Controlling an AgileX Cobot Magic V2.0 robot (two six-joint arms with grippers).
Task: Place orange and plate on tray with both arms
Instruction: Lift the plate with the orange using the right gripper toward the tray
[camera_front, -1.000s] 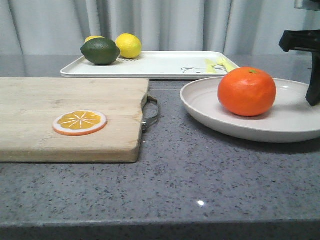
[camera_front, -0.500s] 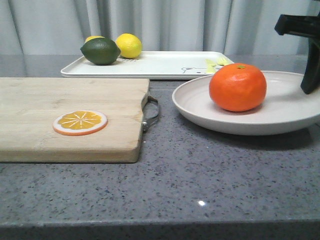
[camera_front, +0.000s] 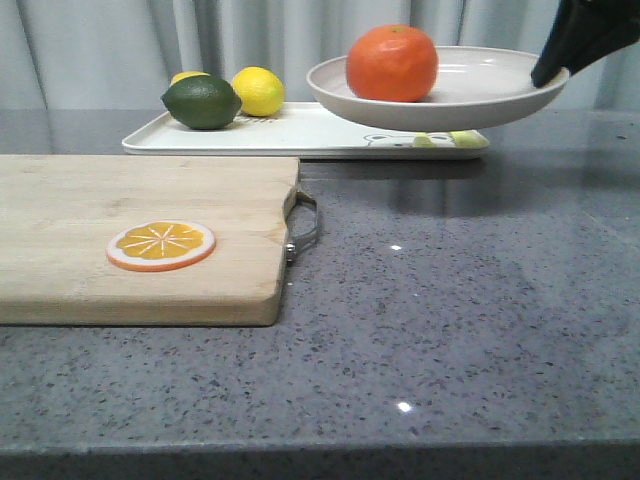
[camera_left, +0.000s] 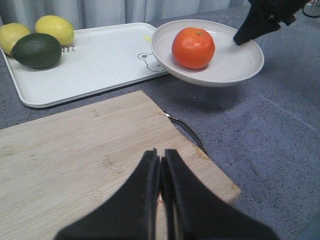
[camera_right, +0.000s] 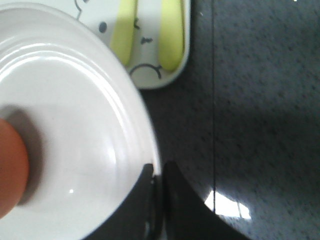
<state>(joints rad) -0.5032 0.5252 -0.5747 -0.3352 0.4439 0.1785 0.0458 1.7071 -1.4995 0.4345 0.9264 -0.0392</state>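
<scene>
The orange sits in the off-white plate, which is lifted in the air in front of the white tray. My right gripper is shut on the plate's right rim and holds it up; the right wrist view shows its jaws pinching the rim, with the orange at the edge. In the left wrist view the plate with the orange hangs beside the tray, partly over its bear corner. My left gripper is shut and empty above the wooden cutting board.
The tray holds a dark green lime and two lemons at its left end, and pale yellow cutlery at its right end. An orange slice lies on the cutting board, whose metal handle faces right.
The right gripper has lifted the plate with the orange off the counter and carried it up and to the left, toward the tray. The left gripper has stayed shut and has not moved.
</scene>
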